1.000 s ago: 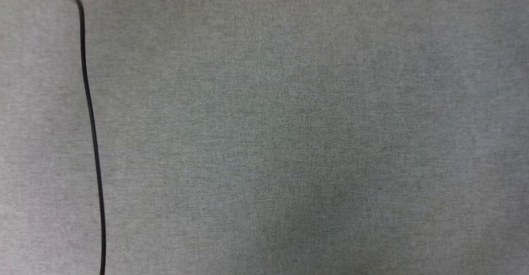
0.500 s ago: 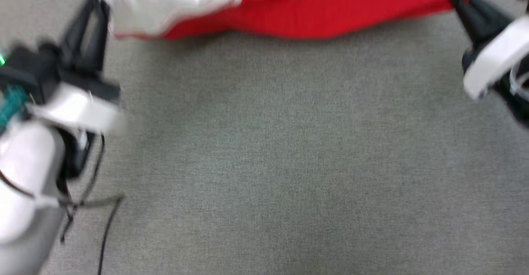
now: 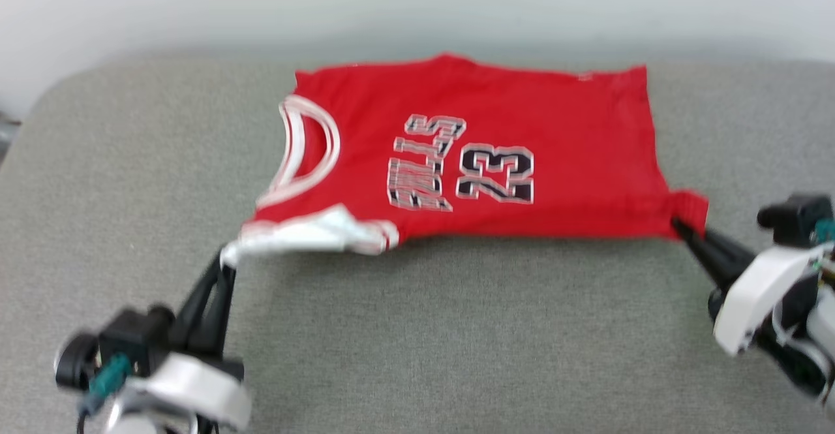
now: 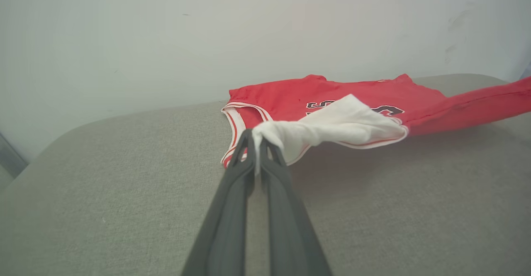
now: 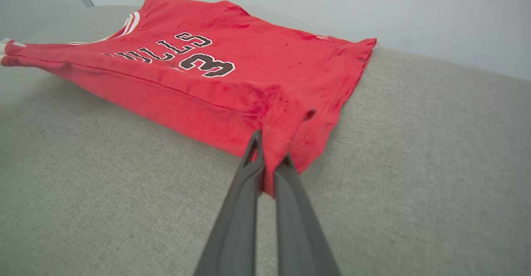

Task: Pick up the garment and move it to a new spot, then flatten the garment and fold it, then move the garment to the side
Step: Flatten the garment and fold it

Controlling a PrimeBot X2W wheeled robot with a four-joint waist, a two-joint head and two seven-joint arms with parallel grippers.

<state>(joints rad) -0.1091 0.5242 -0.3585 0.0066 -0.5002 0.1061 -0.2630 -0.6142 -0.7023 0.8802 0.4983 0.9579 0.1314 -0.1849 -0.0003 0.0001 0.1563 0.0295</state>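
Note:
The garment (image 3: pixel 483 153), a red jersey T-shirt with black white-outlined letters and numbers, lies spread on the grey cushion, collar to the left. My left gripper (image 3: pixel 227 258) is shut on its white sleeve (image 3: pixel 313 235), stretched toward me; the left wrist view shows the gripper (image 4: pixel 257 137) pinching that sleeve (image 4: pixel 332 128). My right gripper (image 3: pixel 678 224) is shut on the garment's near right hem corner; in the right wrist view the gripper (image 5: pixel 269 153) holds the red garment (image 5: pixel 232 68), whose near edge is lifted off the cushion.
The grey fabric cushion (image 3: pixel 456 329) reaches from the wall to the near edge, with bare room in front of the garment. A pale wall (image 3: pixel 417 3) runs behind it. The cushion's rounded corner (image 3: pixel 59 88) is at the far left.
The head camera has swung up from the grey surface and a dark cable to the cushion; the garment and both grippers holding it have come fully into view.

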